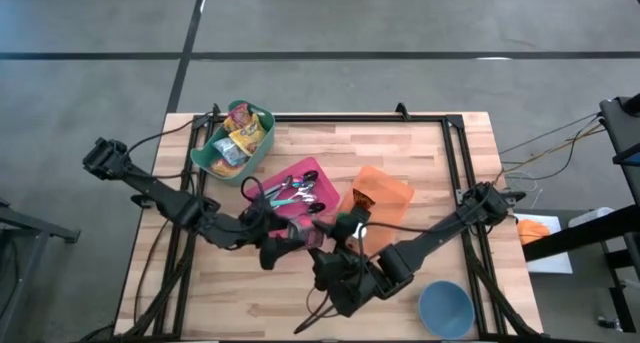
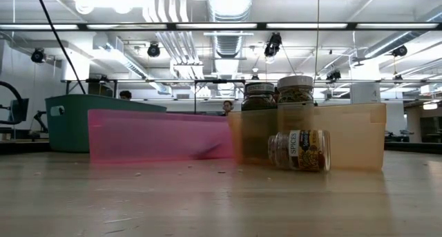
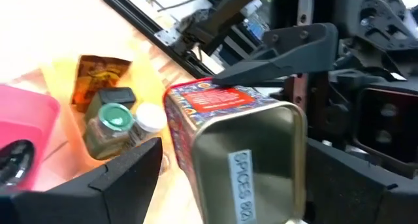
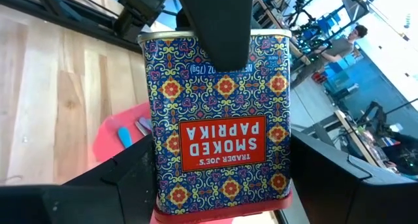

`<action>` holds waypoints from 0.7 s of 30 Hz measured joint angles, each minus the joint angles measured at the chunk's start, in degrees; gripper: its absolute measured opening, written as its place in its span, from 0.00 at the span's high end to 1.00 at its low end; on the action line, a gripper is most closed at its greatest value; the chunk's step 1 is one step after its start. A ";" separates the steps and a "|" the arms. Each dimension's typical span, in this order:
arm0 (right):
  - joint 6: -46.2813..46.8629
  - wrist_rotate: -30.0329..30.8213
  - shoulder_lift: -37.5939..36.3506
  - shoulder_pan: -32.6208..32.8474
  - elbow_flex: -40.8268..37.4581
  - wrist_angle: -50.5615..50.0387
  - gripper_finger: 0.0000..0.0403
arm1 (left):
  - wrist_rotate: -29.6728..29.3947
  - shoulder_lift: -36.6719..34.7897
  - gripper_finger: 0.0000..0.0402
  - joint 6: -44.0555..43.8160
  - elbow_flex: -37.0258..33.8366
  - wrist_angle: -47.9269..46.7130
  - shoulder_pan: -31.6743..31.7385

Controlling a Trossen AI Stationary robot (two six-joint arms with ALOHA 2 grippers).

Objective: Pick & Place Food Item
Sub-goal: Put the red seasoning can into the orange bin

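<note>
1. An open lab or workshop hall.
2. Bare ducts [image 2: 228, 5] and strip lights [image 2: 69, 26] run overhead.
3. Under the ducts, desks and seated people [image 2: 226, 107].
4. Concrete floor [image 1: 90, 83] surrounds the table [image 1: 400, 153].

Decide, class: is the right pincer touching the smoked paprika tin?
Touching. In the right wrist view the right pincer has its fingers against both sides of the smoked paprika tin.
</note>
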 joint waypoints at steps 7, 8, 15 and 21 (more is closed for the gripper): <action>-3.00 0.09 0.07 -0.02 -0.02 2.36 0.31 | 0.09 -0.04 0.26 0.02 0.00 -0.96 0.60; -3.23 0.11 0.07 -0.04 -0.04 2.37 0.31 | 0.09 -0.04 0.30 0.02 0.00 -0.94 0.60; -5.67 0.74 0.09 -0.02 -0.09 2.22 0.31 | -0.17 -0.11 0.50 -0.44 0.00 -1.38 0.64; -5.57 0.36 0.04 0.18 0.02 3.89 0.11 | -0.39 -0.03 0.50 1.69 -0.17 -2.29 0.72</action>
